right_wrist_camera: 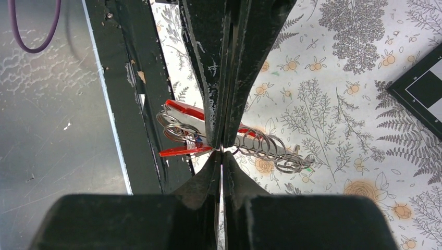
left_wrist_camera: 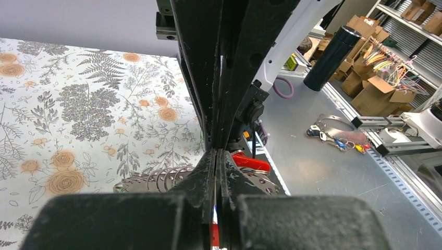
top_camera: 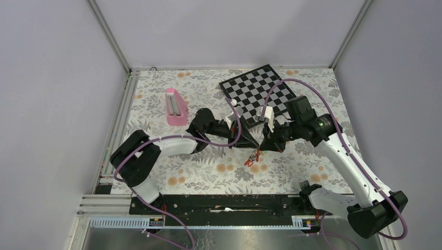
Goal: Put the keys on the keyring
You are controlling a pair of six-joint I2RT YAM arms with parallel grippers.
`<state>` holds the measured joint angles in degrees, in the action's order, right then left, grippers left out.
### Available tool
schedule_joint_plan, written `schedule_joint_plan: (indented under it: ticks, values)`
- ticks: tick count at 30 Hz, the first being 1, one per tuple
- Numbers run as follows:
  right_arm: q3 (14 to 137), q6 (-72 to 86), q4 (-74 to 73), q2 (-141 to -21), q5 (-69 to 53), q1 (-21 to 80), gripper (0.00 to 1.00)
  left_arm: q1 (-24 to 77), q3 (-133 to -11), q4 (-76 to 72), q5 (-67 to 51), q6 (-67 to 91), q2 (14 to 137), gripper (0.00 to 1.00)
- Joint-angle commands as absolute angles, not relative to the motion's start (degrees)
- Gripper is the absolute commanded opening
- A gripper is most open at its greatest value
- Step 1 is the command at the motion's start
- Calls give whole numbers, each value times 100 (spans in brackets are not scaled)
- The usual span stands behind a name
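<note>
The keyring (right_wrist_camera: 183, 111), red on one side and grey on the other, hangs in the air where the two grippers meet. It shows as a small red shape in the top view (top_camera: 254, 157). Several wire rings of keys (right_wrist_camera: 266, 147) sit on its grey bar; they also show in the left wrist view (left_wrist_camera: 159, 178). My left gripper (left_wrist_camera: 216, 152) is shut, with the keyring's red part showing in its gap. My right gripper (right_wrist_camera: 222, 151) is shut at the keyring, next to its red arm (right_wrist_camera: 185, 151). The two sets of tips touch (top_camera: 259, 144).
A pink block (top_camera: 175, 107) lies at the back left of the flowered cloth. A checkerboard (top_camera: 258, 94) lies at the back, just behind the right arm. The black rail (top_camera: 224, 203) runs along the near edge. More keys (left_wrist_camera: 336, 139) lie on the grey bench beyond the table.
</note>
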<state>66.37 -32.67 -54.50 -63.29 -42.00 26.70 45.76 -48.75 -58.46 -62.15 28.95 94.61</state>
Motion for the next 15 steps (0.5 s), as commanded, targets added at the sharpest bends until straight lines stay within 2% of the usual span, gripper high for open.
schedule_joint_plan:
  ticks: [1,11,15]
  values:
    - [6497,-3223,-5076,-6033,-4197,2733,11,4569,-4907,-6389,-6179,3059,9364,0]
    - [6317,-2953,-4568,-5457,-3964,2725,47,4426,-4773,-6526,-5890,3321,9187,0]
    - [6406,-2828,-4531,-5496,-4052,2725,54,4422,-4772,-6446,-5810,3286,9185,0]
